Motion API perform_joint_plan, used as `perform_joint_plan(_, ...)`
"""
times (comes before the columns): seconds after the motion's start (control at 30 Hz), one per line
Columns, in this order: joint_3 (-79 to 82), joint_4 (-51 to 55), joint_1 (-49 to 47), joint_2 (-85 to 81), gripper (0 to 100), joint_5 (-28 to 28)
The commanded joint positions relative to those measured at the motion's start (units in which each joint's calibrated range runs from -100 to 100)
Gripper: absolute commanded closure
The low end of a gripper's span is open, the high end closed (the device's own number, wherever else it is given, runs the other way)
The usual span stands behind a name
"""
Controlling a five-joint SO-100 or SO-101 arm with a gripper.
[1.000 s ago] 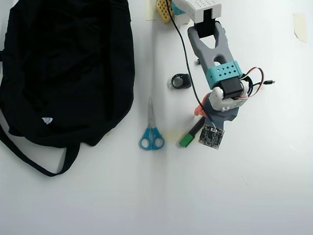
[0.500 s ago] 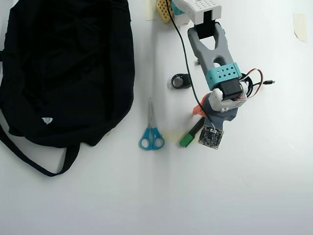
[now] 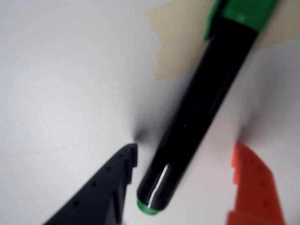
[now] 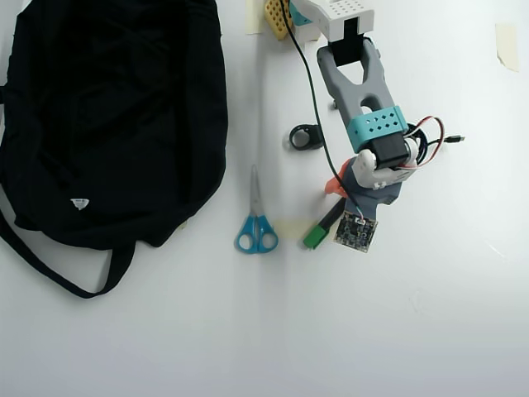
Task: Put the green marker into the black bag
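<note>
The green marker [image 3: 192, 122] lies flat on the white table, its green cap [image 4: 315, 236] resting on a scrap of tan tape. My gripper [image 3: 185, 147] is open and straddles the marker's tail end: the dark grey finger [image 3: 105, 187] stands left of the barrel and the orange finger [image 3: 251, 187] right of it, neither clearly touching. In the overhead view the gripper [image 4: 345, 201] sits under the wrist, with only the orange finger [image 4: 335, 184] peeking out. The black bag [image 4: 107, 116] fills the upper left, its strap [image 4: 58, 273] trailing below, well apart from the marker.
Blue-handled scissors [image 4: 256, 223] lie between bag and marker. A small black ring-shaped part [image 4: 305, 136] sits left of the arm, and a black cable [image 4: 314, 107] runs down alongside it. Tape scraps [image 4: 507, 43] mark the table's far right.
The wrist has stayed still over the marker's tail. The marker, bag and scissors have not moved.
</note>
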Motion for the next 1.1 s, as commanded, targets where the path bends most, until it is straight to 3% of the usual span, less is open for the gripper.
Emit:
perform_joint_plan(0.0,-1.0,-0.2,0.3,-0.5,75,0.1)
perform_joint_plan(0.9,-0.2,0.2,0.3,-0.4,75,-0.2)
perform_joint_plan(1.07,-0.2,0.2,0.3,-0.4,79,-0.2)
